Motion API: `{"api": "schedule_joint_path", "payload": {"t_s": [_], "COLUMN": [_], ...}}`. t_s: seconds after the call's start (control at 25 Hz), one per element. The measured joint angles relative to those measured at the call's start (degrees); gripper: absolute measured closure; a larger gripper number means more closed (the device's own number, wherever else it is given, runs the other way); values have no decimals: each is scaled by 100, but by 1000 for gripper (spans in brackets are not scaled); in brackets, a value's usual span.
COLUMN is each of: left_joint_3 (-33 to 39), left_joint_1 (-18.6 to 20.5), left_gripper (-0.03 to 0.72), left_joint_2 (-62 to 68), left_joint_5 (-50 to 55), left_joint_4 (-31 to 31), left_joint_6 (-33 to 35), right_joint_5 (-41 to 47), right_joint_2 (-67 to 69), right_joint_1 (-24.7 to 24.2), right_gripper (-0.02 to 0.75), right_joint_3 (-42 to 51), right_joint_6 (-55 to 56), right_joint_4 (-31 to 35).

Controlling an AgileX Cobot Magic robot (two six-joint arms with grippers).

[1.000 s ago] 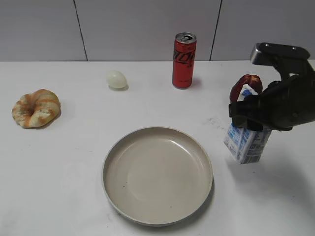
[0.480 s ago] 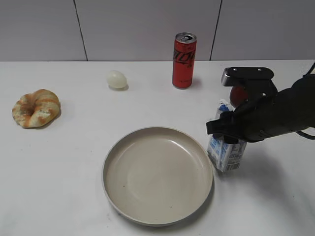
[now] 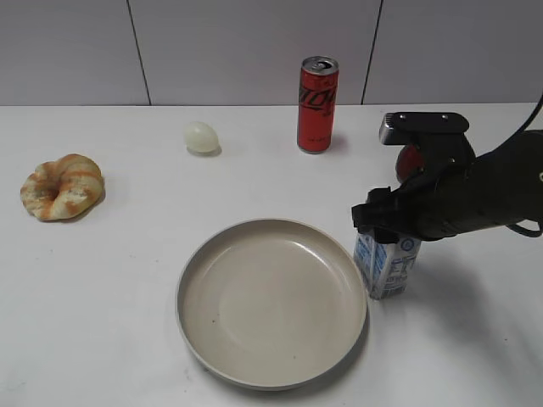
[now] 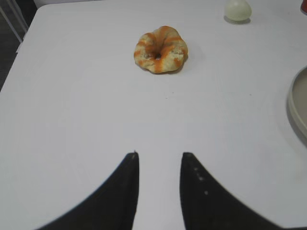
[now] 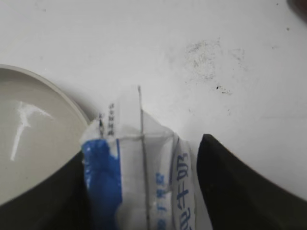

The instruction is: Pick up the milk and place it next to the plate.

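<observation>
Now right gripper (image 3: 383, 227) pinches milk (image 3: 386, 264) beside plate (image 3: 271, 303); left gripper (image 4: 159, 165) spread, can (image 3: 317, 104) behind

A white table (image 3: 119, 280) is seen filling most of the exterior view, its matte top evenly lit with only soft shadows cast on it. Directly behind the table, a pale grey wall (image 3: 246, 51) is shown, divided into panels by thin dark vertical seams. A faint patch of dark scuff marks (image 5: 206, 57) is visible on the tabletop. At the table's far left edge, a strip of dark floor (image 4: 12, 33) is glimpsed beyond it.
</observation>
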Motion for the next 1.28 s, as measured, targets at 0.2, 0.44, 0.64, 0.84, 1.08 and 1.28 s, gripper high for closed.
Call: {"api": "schedule_joint_path", "payload": {"t_s": [0.2, 0.44, 0.64, 0.84, 1.08, 1.28], "left_joint_3": [0, 0, 0, 0, 0, 0], "left_joint_1": [0, 0, 0, 0, 0, 0], "left_gripper": [459, 459, 459, 459, 459, 459], "left_joint_2": [0, 0, 0, 0, 0, 0], "left_joint_5": [0, 0, 0, 0, 0, 0], "left_joint_4": [0, 0, 0, 0, 0, 0], "left_joint_6": [0, 0, 0, 0, 0, 0], "right_joint_5": [21, 883, 3029, 5167, 5867, 5615], "right_joint_2": [-78, -1007, -2114, -3076, -4496, -5940], "right_joint_1": [0, 0, 0, 0, 0, 0], "right_gripper": [174, 101, 102, 139, 151, 153], "right_joint_3": [0, -400, -1007, -1052, -122, 983], "right_joint_6": [0, -177, -344, -577, -781, -1123], "right_joint_4": [-11, -165, -816, -1068, -1097, -1104]}}
